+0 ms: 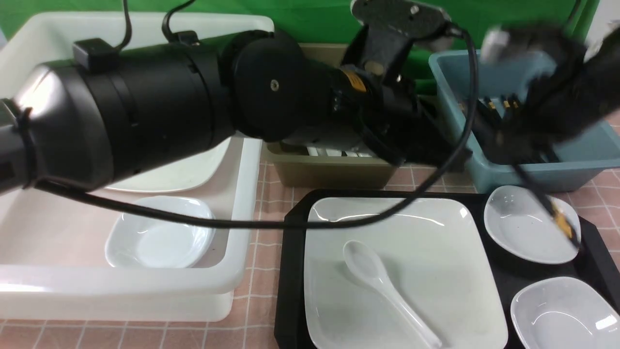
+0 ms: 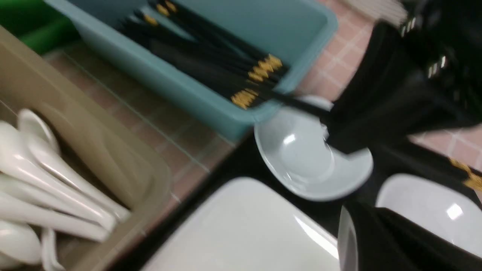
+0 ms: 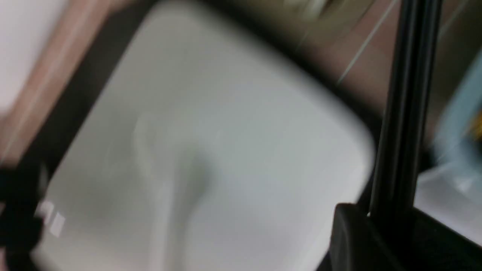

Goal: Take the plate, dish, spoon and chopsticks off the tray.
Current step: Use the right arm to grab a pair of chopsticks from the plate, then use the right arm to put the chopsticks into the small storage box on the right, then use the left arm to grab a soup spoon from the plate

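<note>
The black tray (image 1: 290, 271) carries the white square plate (image 1: 436, 271), and the white spoon (image 1: 382, 286) lies on that plate. Two small white dishes (image 1: 530, 224) (image 1: 562, 315) sit on the tray's right side. My right gripper (image 3: 376, 222), blurred at the upper right of the front view, is shut on the black chopsticks (image 1: 562, 223). They slant over the far dish with the gold-banded end lowest. My left arm reaches across above the tray's far edge. Only one finger of my left gripper (image 2: 348, 233) shows, above the plate's corner, with nothing seen in it.
A large white tub (image 1: 237, 203) at the left holds a plate and a dish. Behind the tray, an olive tub (image 1: 329, 172) holds white spoons and a blue tub (image 1: 581, 165) holds several black chopsticks. The left arm's cable droops over the plate.
</note>
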{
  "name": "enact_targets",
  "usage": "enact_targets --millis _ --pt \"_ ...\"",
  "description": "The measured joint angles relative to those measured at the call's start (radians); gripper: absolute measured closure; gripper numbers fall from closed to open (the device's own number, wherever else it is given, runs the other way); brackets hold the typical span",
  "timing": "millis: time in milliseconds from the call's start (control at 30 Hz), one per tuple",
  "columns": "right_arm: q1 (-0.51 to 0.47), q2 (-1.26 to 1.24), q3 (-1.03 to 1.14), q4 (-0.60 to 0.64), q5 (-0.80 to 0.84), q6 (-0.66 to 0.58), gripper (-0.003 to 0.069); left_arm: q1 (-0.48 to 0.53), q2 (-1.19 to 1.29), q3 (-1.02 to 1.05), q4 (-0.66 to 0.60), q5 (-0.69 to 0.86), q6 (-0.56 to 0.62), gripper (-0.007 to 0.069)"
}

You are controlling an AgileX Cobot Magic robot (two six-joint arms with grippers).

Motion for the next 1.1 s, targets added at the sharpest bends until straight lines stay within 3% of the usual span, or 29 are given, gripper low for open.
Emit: enact_targets --millis 167,433,633,900,1100 --pt "-0.083 0.102 -0.160 0.000 -0.283 0.003 0.0502 0.040 0.000 0.000 0.012 -0.152 -0.005 0.0603" --pt "-0.131 0.349 -0.227 -0.006 -0.549 0.005 0.0502 0.080 0.000 0.000 0.018 -0.109 -0.005 0.0603" --pt "-0.138 0.428 -0.227 -0.009 -0.579 0.017 0.0498 0.081 0.000 0.000 0.019 -0.019 -0.007 0.0603" --pt "-0.139 0.446 -0.227 -0.010 -0.540 0.070 0.0328 0.081 -0.002 0.000 0.020 0.092 -0.008 0.0603" --pt "-0.139 0.389 -0.227 -0.030 -0.471 0.085 0.0312 0.081 -0.043 0.000 0.023 0.105 -0.008 0.0603"
